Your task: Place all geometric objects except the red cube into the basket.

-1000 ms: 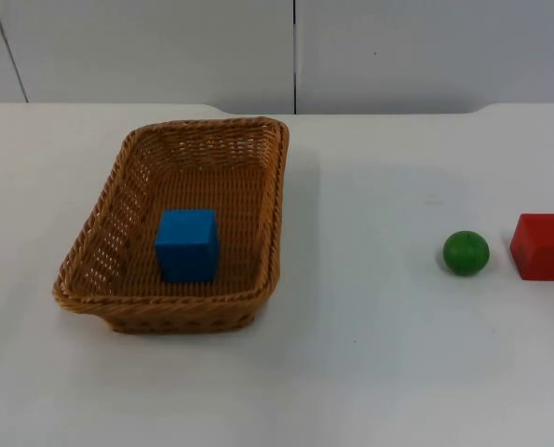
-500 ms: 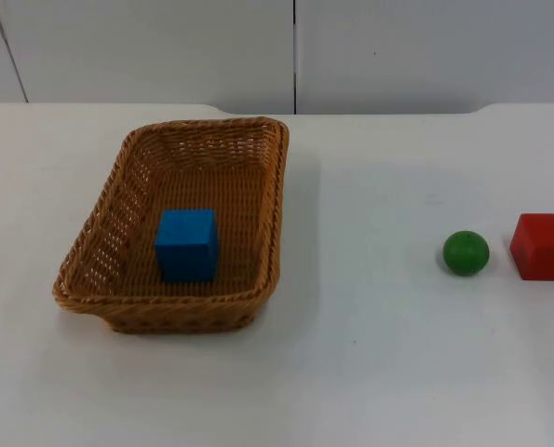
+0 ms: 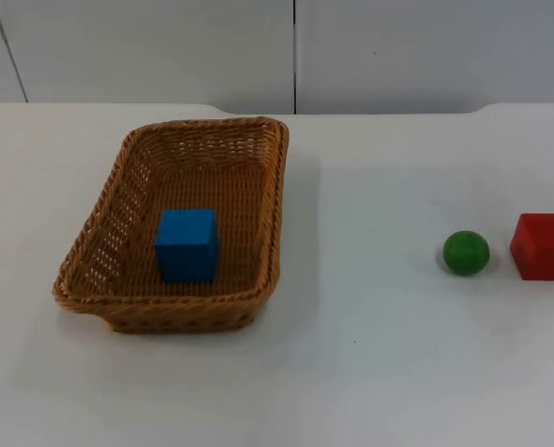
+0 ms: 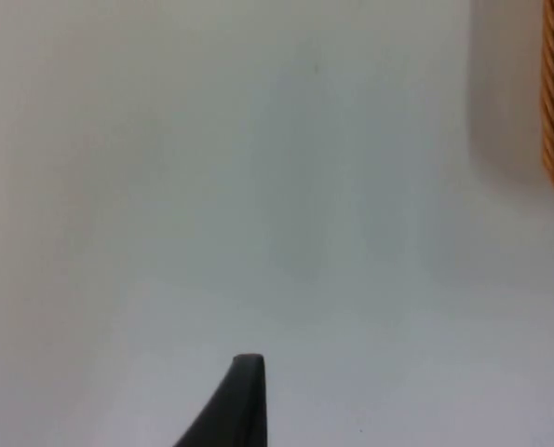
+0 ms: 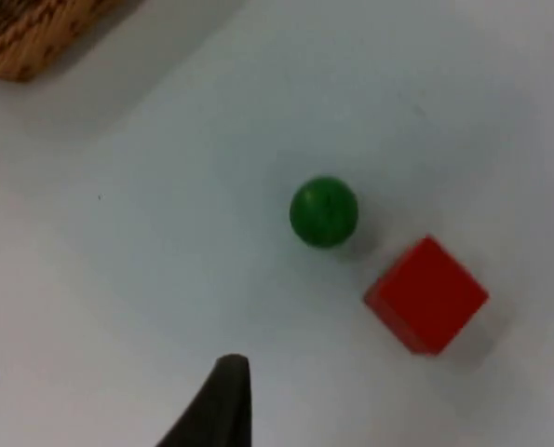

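Woven brown wicker forms the basket (image 3: 128, 200) on the left half of the white table (image 3: 370, 372). It is rectangular, its long axis running from the near edge toward the grey partition wall (image 3: 165, 51), leaning slightly to the right at the far end. Inside it, toward the near end, a blue cube (image 3: 186, 244) sits flat on the basket floor, well apart from the side walls.

Well to the right, a green ball (image 3: 466, 252) lies on the bare table, and just beside it — apart, not touching — stands the red cube (image 3: 543, 246) at the right edge of the top view.

The left gripper (image 4: 244, 396) hangs over bare table with the basket's rim at the side of its wrist view; one black fingertip is visible, and I cannot tell whether it is open or closed. The right gripper (image 5: 222, 399) hangs above the ball and red cube, near neither — its state cannot be told either.
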`<act>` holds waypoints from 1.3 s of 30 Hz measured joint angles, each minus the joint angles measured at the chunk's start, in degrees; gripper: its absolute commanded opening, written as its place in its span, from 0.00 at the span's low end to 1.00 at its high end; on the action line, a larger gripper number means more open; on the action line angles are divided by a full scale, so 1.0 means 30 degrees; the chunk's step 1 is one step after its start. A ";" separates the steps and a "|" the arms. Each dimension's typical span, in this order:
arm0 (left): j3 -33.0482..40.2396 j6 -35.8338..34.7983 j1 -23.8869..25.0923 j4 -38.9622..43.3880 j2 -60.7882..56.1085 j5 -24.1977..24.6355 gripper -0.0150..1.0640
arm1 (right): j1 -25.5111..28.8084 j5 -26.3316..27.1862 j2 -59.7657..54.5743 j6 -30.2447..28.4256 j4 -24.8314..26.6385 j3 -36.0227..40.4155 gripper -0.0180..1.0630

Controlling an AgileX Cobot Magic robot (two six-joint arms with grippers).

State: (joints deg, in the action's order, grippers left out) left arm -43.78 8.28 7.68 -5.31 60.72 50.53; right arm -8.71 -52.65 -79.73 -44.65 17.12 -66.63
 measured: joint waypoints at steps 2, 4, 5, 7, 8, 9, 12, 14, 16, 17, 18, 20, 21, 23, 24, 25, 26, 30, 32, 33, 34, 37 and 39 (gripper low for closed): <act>0.0000 -0.0087 0.0000 0.0052 0.0000 0.0000 0.99 | -0.0901 -0.0034 -0.1632 -0.0662 -0.0461 -0.1716 0.93; 0.0000 -0.0131 0.0000 0.0052 0.0000 0.0000 0.99 | -0.1902 -0.0287 -0.3528 -0.1323 -0.1465 -0.3084 0.93; 0.0000 -0.0131 0.0000 0.0052 0.0000 0.0000 0.99 | -0.1902 -0.0287 -0.3528 -0.1323 -0.1465 -0.3084 0.93; 0.0000 -0.0131 0.0000 0.0125 0.0000 0.0000 0.99 | -0.2670 -0.0561 -0.5316 -0.1740 -0.2634 -0.4318 0.93; 0.0000 -0.0131 0.0000 0.0126 0.0000 0.0000 0.99 | -0.2985 -0.0641 -0.6285 -0.1829 -0.3233 -0.4969 0.93; 0.0000 -0.0131 0.0000 0.0126 0.0000 0.0000 0.99 | -0.3227 -0.0854 -0.7224 -0.1918 -0.3740 -0.5570 0.93; 0.0000 -0.0131 0.0000 0.0126 0.0000 0.0000 0.99 | -0.3523 -0.1106 -0.9277 -0.2121 -0.4566 -0.6729 0.93; 0.0000 -0.0131 0.0000 0.0126 0.0000 0.0000 0.99 | -0.3578 -0.1194 -1.0061 -0.2211 -0.4786 -0.7097 0.93; 0.0000 -0.0131 0.0000 0.0126 0.0000 0.0000 0.99 | -0.3578 -0.1152 -1.1668 -0.2507 -0.5495 -0.7728 0.93; 0.0000 -0.0131 0.0000 0.0156 0.0000 0.0000 0.99 | -0.3578 -0.0964 -1.2232 -0.2563 -0.5824 -0.7880 0.93; 0.0000 -0.0131 0.0000 0.0156 0.0000 0.0000 0.99 | -0.3578 -0.0964 -1.2232 -0.2563 -0.5824 -0.7880 0.93; 0.0000 -0.0140 0.0000 0.0198 0.0000 0.0000 0.99 | -0.3578 -0.0520 -1.3076 -0.2670 -0.6193 -0.7958 0.93; 0.0000 -0.0140 0.0000 0.0198 0.0000 0.0000 0.99 | -0.3578 -0.0191 -1.3460 -0.2739 -0.6276 -0.8012 0.93; 0.0000 -0.0140 0.0000 0.0198 0.0000 0.0000 0.99 | -0.3578 0.0508 -1.4053 -0.2964 -0.6356 -0.8012 0.93; 0.0000 -0.0140 0.0000 0.0198 0.0000 0.0000 0.99 | -0.3578 0.0508 -1.4053 -0.2964 -0.6356 -0.8012 0.93; 0.0000 -0.0140 0.0000 0.0198 0.0000 0.0000 0.99 | -0.3578 0.0744 -1.4361 -0.3092 -0.6356 -0.8012 0.93; 0.0000 -0.0140 0.0000 0.0198 0.0000 0.0000 0.99 | -0.3578 0.0985 -1.4578 -0.3137 -0.6373 -0.8012 0.93; 0.0000 -0.0140 0.0000 0.0198 0.0000 0.0000 0.99 | -0.3931 0.1315 -1.5426 -0.3186 -0.6404 -0.8012 0.93; 0.0000 -0.0140 0.0000 0.0198 0.0000 0.0000 0.99 | -0.3969 0.1354 -1.5502 -0.3186 -0.6364 -0.8012 0.93; 0.0000 -0.0140 0.0000 0.0198 0.0000 0.0000 0.99 | -0.4161 0.1391 -1.5829 -0.3186 -0.6280 -0.8012 0.93; 0.0000 -0.0140 0.0000 0.0198 0.0000 0.0000 0.99 | -0.4254 0.1472 -1.5989 -0.3186 -0.6247 -0.8012 0.93; 0.0000 -0.0140 0.0000 0.0273 0.0000 0.0035 0.99 | -0.4298 0.1508 -1.6309 -0.3186 -0.6203 -0.8012 0.93; 0.0000 -0.0140 0.0000 0.0334 0.0000 0.0035 0.99 | -0.4298 0.1508 -1.6583 -0.3141 -0.6203 -0.8012 0.92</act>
State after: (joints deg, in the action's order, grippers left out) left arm -43.78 7.86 7.68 -4.31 60.72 50.63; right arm -21.61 -48.13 -129.47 -54.08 -1.49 -90.67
